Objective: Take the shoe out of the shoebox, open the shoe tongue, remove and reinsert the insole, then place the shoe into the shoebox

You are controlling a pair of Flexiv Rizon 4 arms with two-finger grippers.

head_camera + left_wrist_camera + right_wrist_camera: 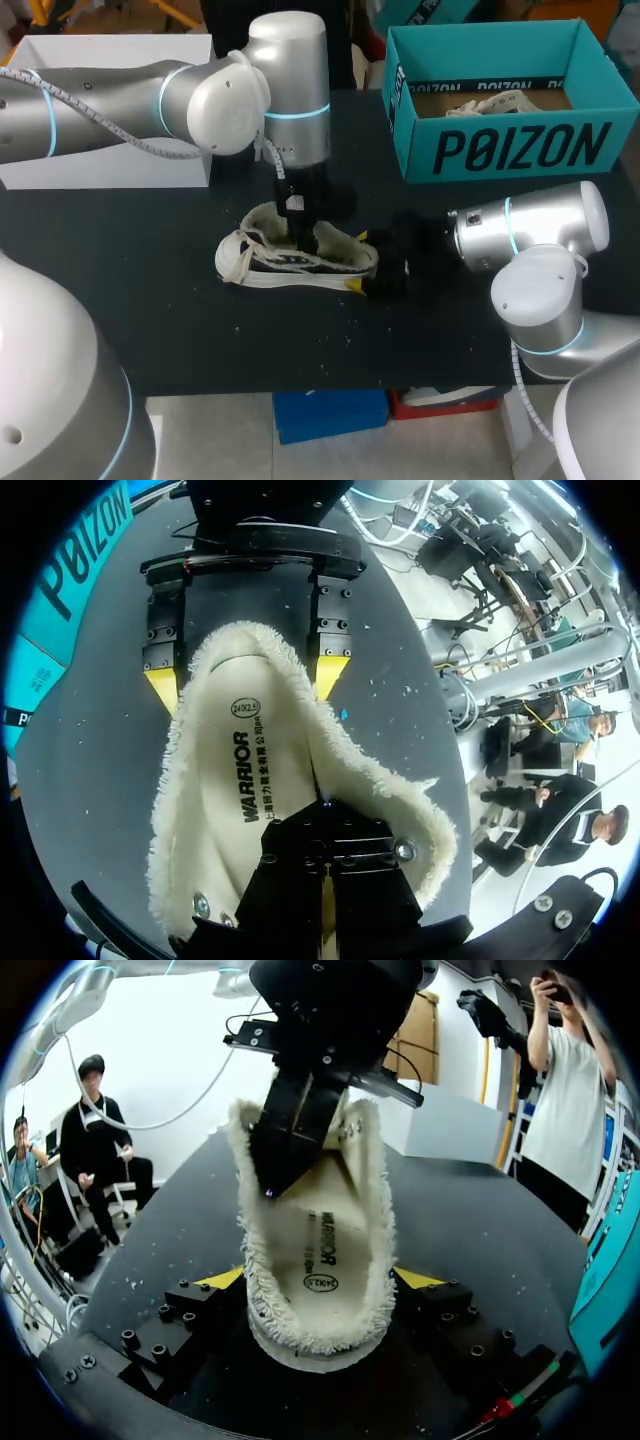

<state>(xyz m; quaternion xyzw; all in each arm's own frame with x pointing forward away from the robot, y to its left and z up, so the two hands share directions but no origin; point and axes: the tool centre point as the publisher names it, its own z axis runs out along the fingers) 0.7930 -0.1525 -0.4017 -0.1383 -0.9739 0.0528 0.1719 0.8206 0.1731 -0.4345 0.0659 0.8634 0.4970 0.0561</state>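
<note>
Crosswise on the black table (120, 300) lies the white fleece-lined shoe (300, 258), toe leftward, heel clamped in our right hand (320, 1280); our left hand (268, 1190) stands upright inside it, fingers pressed together.

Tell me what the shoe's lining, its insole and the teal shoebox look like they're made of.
Lining: fleece or faux shearling, judging by its shaggy cream pile. Insole: smooth, matte, printed, likely fabric over foam. Shoebox: printed cardboard, its brown unprinted floor showing.
</note>
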